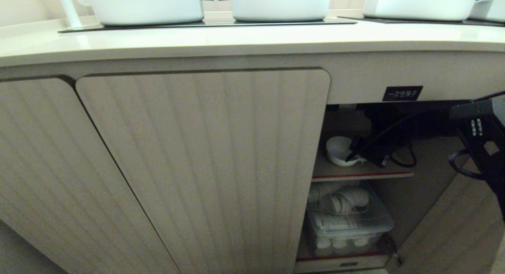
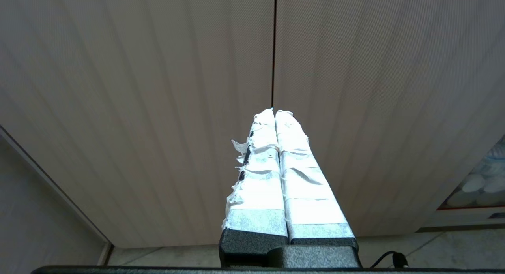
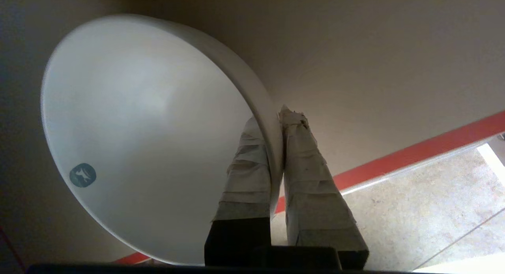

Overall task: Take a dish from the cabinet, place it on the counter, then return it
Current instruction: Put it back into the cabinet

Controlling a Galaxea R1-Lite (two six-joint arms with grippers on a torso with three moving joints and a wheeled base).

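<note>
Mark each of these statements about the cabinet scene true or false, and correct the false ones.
1. The right gripper pinches the rim of the white bowl. True.
2. The bowl sits on the counter. False: it is inside the cabinet, at the inner shelf.
3. The left gripper is shut and holds nothing. True.
4. The clear bin stands above the bowl. False: it is on the level below.

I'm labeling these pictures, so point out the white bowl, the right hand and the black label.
white bowl (image 3: pixel 130 120), right wrist view, inner surface.
right hand (image 3: pixel 281 120), right wrist view, between fingertips at the rim.
black label (image 1: pixel 402 93), head view, center.
</note>
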